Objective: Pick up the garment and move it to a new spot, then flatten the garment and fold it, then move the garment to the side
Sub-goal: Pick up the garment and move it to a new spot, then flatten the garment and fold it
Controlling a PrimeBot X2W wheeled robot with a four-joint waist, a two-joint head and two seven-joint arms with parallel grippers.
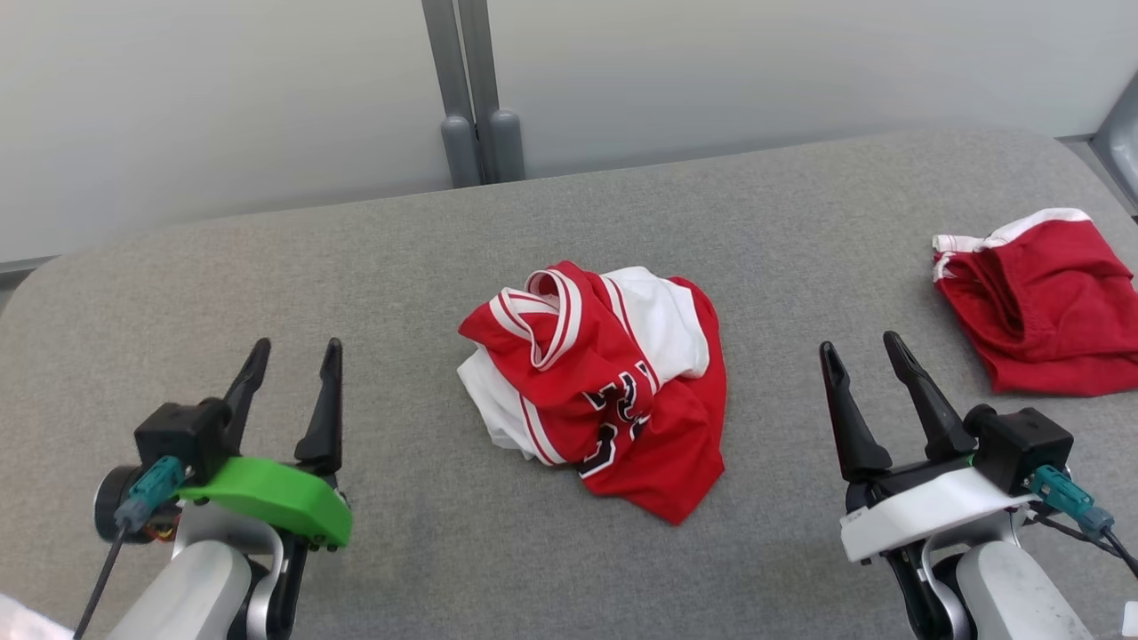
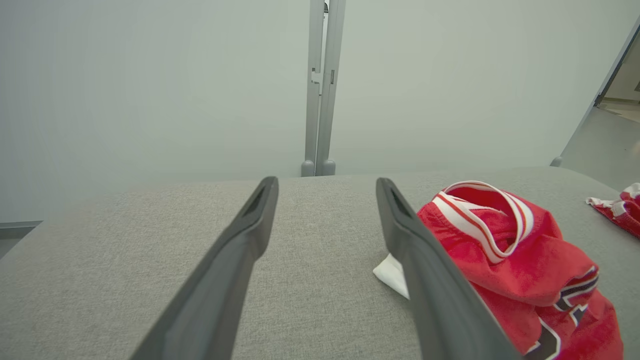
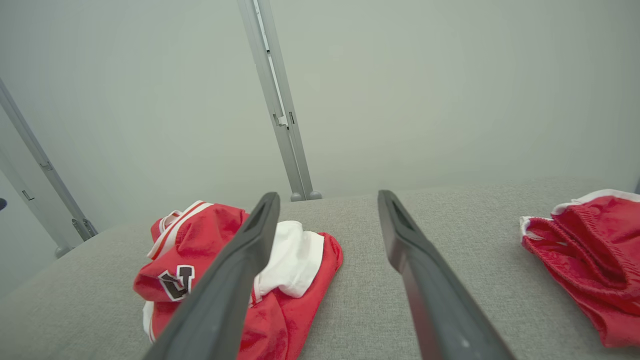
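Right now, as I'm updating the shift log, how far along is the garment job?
Early. The red and white jersey lies crumpled in a heap; whether that is its new spot I cannot tell. Nothing is in hand: left tool and right tool stand open either side, apart from it. Flattening, folding and moving it aside remain.

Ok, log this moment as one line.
jersey: crumpled, centre | left gripper: open, empty | right gripper: open, empty | red garment: far right

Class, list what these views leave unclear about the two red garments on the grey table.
Crumpled red-and-white jersey: black lettering lost in folds, head view.
Part of it, left wrist view: behind a finger of the left gripper.
Red garment with white trim: cut off by head view's right edge.
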